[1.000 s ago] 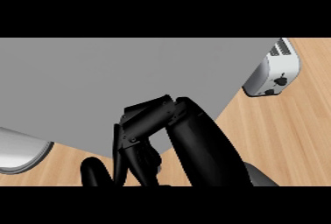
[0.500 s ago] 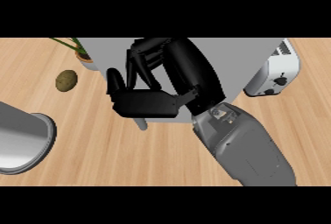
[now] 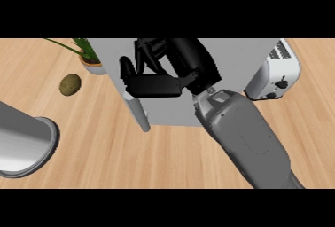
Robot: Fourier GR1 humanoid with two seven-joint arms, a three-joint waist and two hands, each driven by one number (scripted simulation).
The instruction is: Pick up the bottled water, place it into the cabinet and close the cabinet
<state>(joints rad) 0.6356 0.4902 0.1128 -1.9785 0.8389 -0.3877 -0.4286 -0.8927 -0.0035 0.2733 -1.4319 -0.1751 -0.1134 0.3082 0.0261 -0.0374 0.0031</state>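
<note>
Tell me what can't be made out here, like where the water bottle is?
- Bottled water: not visible in the head view; whether it sits inside the cabinet cannot be told.
- Cabinet interior and door: the right hand and its forearm cover much of the front.
- Left hand: not in view.
- Grey cylinder: cut off by the left edge.
- Potted plant: partly behind the cabinet.

Toaster [image 3: 274, 73] right of cabinet [image 3: 171, 111]; plant [image 3: 88, 55], potato [image 3: 70, 84] left.
</note>
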